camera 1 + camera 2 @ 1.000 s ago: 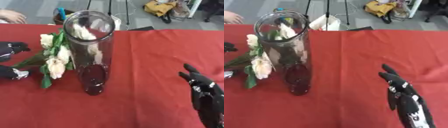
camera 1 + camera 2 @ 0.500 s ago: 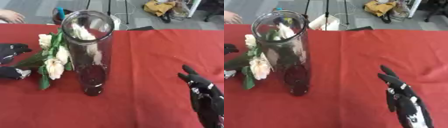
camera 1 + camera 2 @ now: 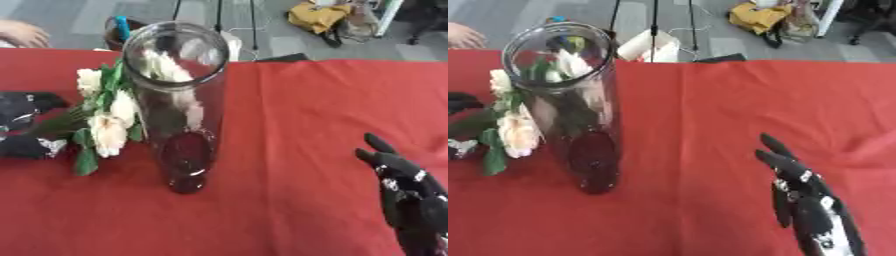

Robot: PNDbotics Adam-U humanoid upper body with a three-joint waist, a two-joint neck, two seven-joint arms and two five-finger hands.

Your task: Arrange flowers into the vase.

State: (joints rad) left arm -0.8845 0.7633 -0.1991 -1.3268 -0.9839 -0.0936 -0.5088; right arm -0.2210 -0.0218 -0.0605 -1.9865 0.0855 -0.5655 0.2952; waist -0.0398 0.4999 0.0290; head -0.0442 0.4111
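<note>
Red tablecloth (image 3: 297,110), flowers (image 3: 105,117) by left hand (image 3: 24,125).

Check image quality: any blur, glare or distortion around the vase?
Left eye view: soft overall; glass vase shows pale reflections on its wall, and the white flowers beside it lack petal detail. Right eye view: similarly soft; right robot hand edges smeared, flowers seen through the glass look warped.

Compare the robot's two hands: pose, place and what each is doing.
The left hand sits at the view's left edge, open beside the stems of the flowers beside the vase; the right hand is at the lower right, holding nothing. The left lies low on the red cloth; the right points fingers up, open. Both are black.
</note>
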